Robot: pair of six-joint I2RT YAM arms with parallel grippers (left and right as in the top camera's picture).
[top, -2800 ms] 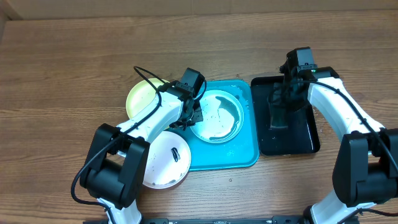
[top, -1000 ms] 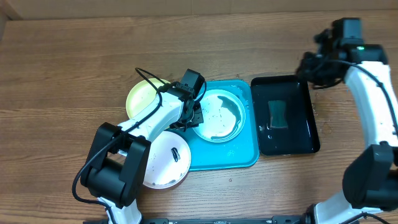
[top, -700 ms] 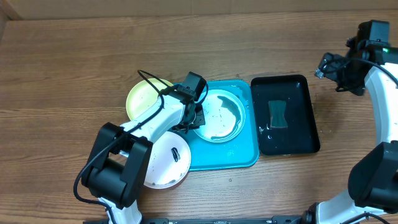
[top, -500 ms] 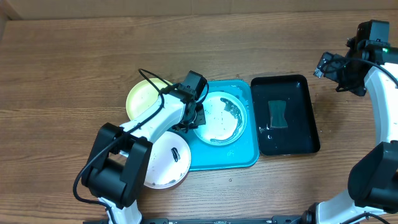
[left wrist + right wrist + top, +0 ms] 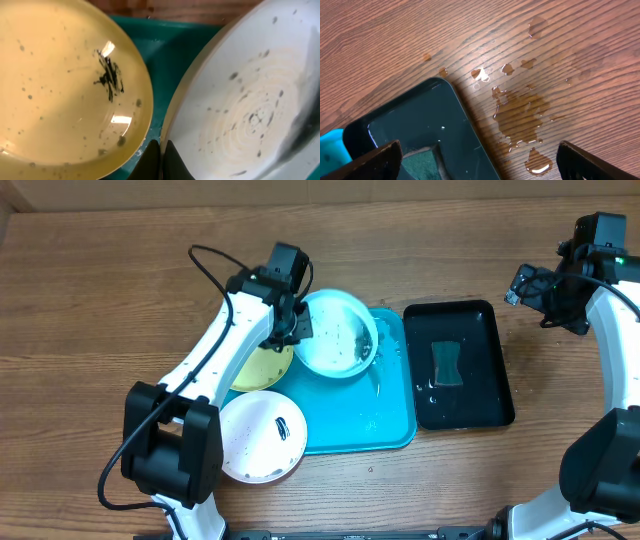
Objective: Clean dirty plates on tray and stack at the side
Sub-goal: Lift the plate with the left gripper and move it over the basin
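My left gripper (image 5: pixel 291 321) is shut on the left rim of the teal-rimmed plate (image 5: pixel 338 332), which hangs tilted over the middle of the back edge of the turquoise tray (image 5: pixel 375 415). In the left wrist view the black fingertips (image 5: pixel 152 159) pinch that plate's edge (image 5: pixel 250 110), beside the lime-green plate (image 5: pixel 65 85). The lime-green plate (image 5: pixel 264 366) lies on the left part of the tray, partly under my arm. The white plate (image 5: pixel 262 435) lies in front of it. My right gripper (image 5: pixel 530 285) is open and empty over bare table, right of the black tray.
A black tray (image 5: pixel 490 395) holding water and a green sponge (image 5: pixel 447 363) stands right of the turquoise tray. Water puddles (image 5: pixel 520 110) lie on the wood beside the black tray's corner (image 5: pixel 420 120). A cable (image 5: pixel 200 255) loops above my left arm.
My left gripper has lifted the teal-rimmed plate off the tray and carried it up and left. The right arm moved away from the black tray, opened, then stayed still.
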